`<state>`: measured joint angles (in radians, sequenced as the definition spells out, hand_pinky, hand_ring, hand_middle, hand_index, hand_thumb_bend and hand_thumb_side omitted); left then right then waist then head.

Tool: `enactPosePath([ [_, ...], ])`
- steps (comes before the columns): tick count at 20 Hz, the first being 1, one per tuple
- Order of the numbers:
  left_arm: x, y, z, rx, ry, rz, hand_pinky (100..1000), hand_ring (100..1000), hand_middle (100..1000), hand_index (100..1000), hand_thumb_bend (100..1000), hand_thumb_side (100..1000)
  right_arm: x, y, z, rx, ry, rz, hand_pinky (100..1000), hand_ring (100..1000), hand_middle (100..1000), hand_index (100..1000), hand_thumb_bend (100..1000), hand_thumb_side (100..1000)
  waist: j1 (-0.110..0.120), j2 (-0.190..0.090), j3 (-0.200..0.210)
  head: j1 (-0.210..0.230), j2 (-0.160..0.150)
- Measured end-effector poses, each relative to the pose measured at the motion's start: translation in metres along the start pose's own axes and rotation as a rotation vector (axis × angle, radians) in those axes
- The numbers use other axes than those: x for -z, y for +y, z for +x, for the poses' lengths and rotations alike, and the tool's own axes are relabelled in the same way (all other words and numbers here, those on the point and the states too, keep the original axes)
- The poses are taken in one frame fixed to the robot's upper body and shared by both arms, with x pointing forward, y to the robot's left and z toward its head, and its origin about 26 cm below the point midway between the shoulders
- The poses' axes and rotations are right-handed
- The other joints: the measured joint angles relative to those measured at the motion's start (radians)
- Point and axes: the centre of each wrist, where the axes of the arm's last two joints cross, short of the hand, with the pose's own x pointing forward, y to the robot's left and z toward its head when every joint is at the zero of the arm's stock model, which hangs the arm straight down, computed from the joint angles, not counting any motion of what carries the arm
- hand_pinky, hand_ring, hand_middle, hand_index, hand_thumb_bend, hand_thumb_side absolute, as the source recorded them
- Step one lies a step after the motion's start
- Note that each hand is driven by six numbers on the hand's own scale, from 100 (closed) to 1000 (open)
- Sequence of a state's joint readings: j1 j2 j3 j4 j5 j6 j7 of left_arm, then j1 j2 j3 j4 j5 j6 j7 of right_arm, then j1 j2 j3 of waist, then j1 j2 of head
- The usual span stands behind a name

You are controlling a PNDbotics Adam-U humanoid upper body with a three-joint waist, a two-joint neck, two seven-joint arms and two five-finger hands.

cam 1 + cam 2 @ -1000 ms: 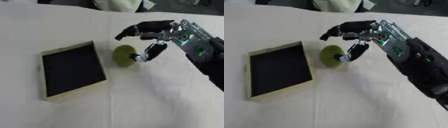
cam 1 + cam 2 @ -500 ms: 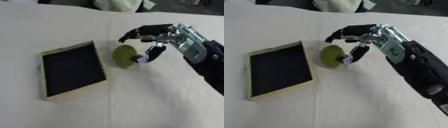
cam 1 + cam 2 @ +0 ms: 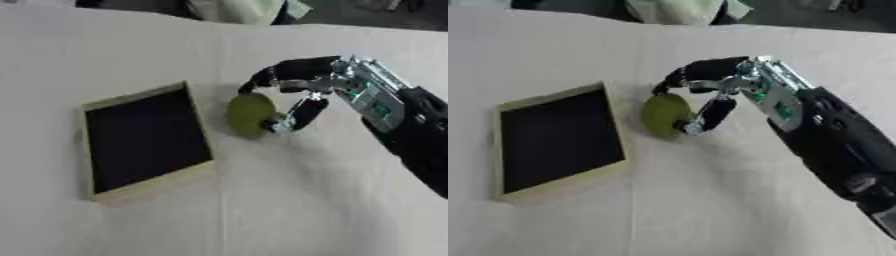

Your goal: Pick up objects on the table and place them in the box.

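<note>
A round olive-green object (image 3: pixel 250 114) lies on the white table just right of the box (image 3: pixel 140 140), a shallow cream-rimmed tray with a black inside. My right hand (image 3: pixel 302 92) reaches in from the right and hangs over the green object. Its fingers curl over the object's top and far side, and its thumb (image 3: pixel 297 116) touches the object's right side. The object still rests on the table. My left hand shows in neither view.
A pale cloth-like thing (image 3: pixel 241 10) and dark shapes lie beyond the table's far edge. The white tablecloth (image 3: pixel 262 210) spreads in front of the box and the hand.
My right hand has dropped lower and closed in round the green object, thumb now against its side. The object and box stay where they were.
</note>
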<state>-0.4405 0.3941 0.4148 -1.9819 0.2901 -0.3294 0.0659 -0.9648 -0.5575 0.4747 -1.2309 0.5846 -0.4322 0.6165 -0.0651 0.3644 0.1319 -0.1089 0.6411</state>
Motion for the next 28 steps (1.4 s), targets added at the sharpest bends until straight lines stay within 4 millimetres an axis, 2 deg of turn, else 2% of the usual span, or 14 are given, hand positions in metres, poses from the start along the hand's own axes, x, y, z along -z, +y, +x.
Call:
enactPosePath([
  [5, 0.0, 0.0, 0.0, -0.001, 0.0, 0.0, 491, 694, 614, 659, 100, 497, 0.003, 0.004, 0.0, 0.006, -0.002, 0.009, 884, 916, 699, 848, 100, 340, 0.0, 0.0, 0.001, -0.001, 0.0],
  [7, 0.0, 0.0, 0.0, -0.001, 0.001, -0.001, 492, 694, 614, 659, 100, 496, 0.003, 0.004, 0.0, 0.009, -0.004, 0.008, 877, 899, 653, 806, 100, 311, 0.0, 0.0, 0.001, -0.002, 0.0],
  [9, 0.0, 0.0, 0.0, -0.001, 0.001, -0.001, 492, 694, 614, 659, 100, 496, 0.003, 0.004, 0.0, 0.01, -0.005, 0.007, 868, 876, 609, 769, 100, 233, 0.001, 0.0, 0.002, -0.002, 0.0],
  [10, 0.0, 0.0, 0.0, -0.001, 0.001, -0.001, 492, 695, 614, 659, 100, 496, 0.003, 0.004, 0.0, 0.01, -0.005, 0.007, 854, 851, 575, 742, 100, 137, 0.001, 0.0, 0.002, -0.002, 0.0],
  [17, 0.0, 0.0, 0.0, -0.001, 0.001, -0.002, 492, 695, 614, 659, 100, 497, 0.002, -0.002, 0.005, -0.008, -0.034, -0.053, 808, 782, 522, 685, 100, 244, 0.0, 0.0, 0.004, -0.002, 0.0],
  [22, 0.0, 0.0, 0.0, -0.002, 0.001, -0.002, 492, 696, 614, 659, 100, 497, 0.004, -0.007, 0.018, -0.042, -0.083, -0.127, 765, 742, 412, 552, 100, 250, 0.0, 0.0, 0.005, -0.002, 0.0],
  [28, 0.0, 0.0, 0.0, -0.002, 0.002, -0.004, 493, 696, 614, 659, 100, 496, -0.006, -0.019, 0.032, -0.048, -0.106, -0.197, 758, 736, 415, 557, 100, 238, -0.002, 0.0, 0.008, -0.003, 0.0],
])
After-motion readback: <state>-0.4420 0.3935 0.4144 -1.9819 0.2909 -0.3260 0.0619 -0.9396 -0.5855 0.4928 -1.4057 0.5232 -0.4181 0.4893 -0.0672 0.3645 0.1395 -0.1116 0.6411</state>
